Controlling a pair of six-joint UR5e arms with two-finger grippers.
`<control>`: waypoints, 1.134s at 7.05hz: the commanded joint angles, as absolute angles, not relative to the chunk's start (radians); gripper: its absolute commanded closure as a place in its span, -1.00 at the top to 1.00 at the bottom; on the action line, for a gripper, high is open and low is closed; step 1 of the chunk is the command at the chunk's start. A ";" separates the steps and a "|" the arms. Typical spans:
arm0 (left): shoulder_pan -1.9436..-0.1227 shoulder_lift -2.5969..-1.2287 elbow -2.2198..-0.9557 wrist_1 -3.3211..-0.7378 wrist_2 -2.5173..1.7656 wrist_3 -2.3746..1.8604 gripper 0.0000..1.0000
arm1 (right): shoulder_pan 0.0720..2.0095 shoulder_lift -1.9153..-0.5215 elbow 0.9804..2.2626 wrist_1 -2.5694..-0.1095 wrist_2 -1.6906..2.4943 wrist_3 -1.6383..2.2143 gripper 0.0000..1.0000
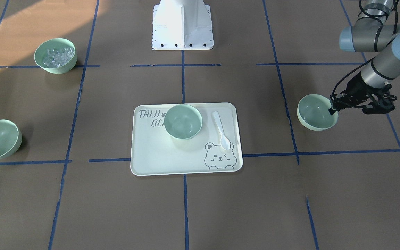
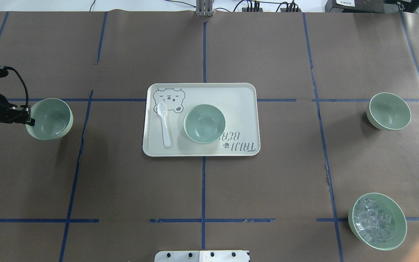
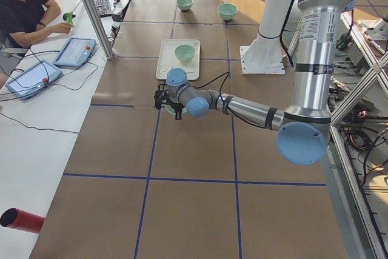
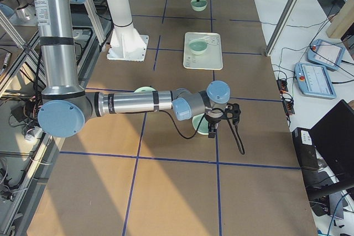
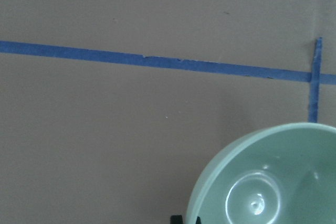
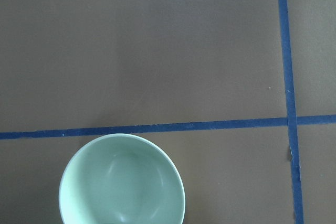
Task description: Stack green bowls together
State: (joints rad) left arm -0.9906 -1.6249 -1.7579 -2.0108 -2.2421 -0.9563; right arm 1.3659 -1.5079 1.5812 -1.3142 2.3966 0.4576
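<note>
- Tabletop point(image 2: 267, 189), papered brown and gridded with blue tape point(image 2: 203, 189), has wide bare stretches on every side of the things on it.
- Tray point(image 2: 238, 91) lies flat in the middle, long edges running across the table, with open paper all round its rim.
- Middle bowl point(image 2: 204, 123) stands upright on the tray, a little to the robot's right of centre and inside the rim on all sides.
- Left-side bowl point(image 2: 51, 120) hangs above the paper well away from the tray, far rim near a tape line, with nothing between the two.
- Right-side bowl point(image 2: 389, 111) sits alone, about as far out on the other side, its far rim also by the tape.
- Bowl of clear cubes point(image 2: 377, 221) stands nearer the robot on that same side, well apart from the right-side bowl.
- Left gripper point(image 2: 28, 120) reaches in from the outer side to the left-side bowl's rim. Its fingers are at the lip, and they pinch it.
- Right gripper point(image 4: 213, 127) hangs above the table near the right-side bowl. Its own camera looks down on that bowl with none of its fingers in view, and I cannot tell how wide it stands or see anything held.
- Spoon point(image 2: 164, 123), white, lies on the tray beside the middle bowl without touching it, its head at the bear print.
</note>
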 commanded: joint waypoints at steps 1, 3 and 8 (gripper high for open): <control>-0.991 -1.699 -1.834 -1.889 -2.241 -1.070 -1.00 | 1.332 -1.508 1.580 -1.292 2.364 0.488 1.00; -0.991 -1.805 -1.850 -1.789 -2.240 -1.162 -1.00 | 1.244 -1.519 1.473 -0.987 2.283 0.665 1.00; -0.977 -1.940 -1.848 -1.703 -2.240 -1.285 -1.00 | 1.169 -1.522 1.358 -0.836 2.270 0.735 0.96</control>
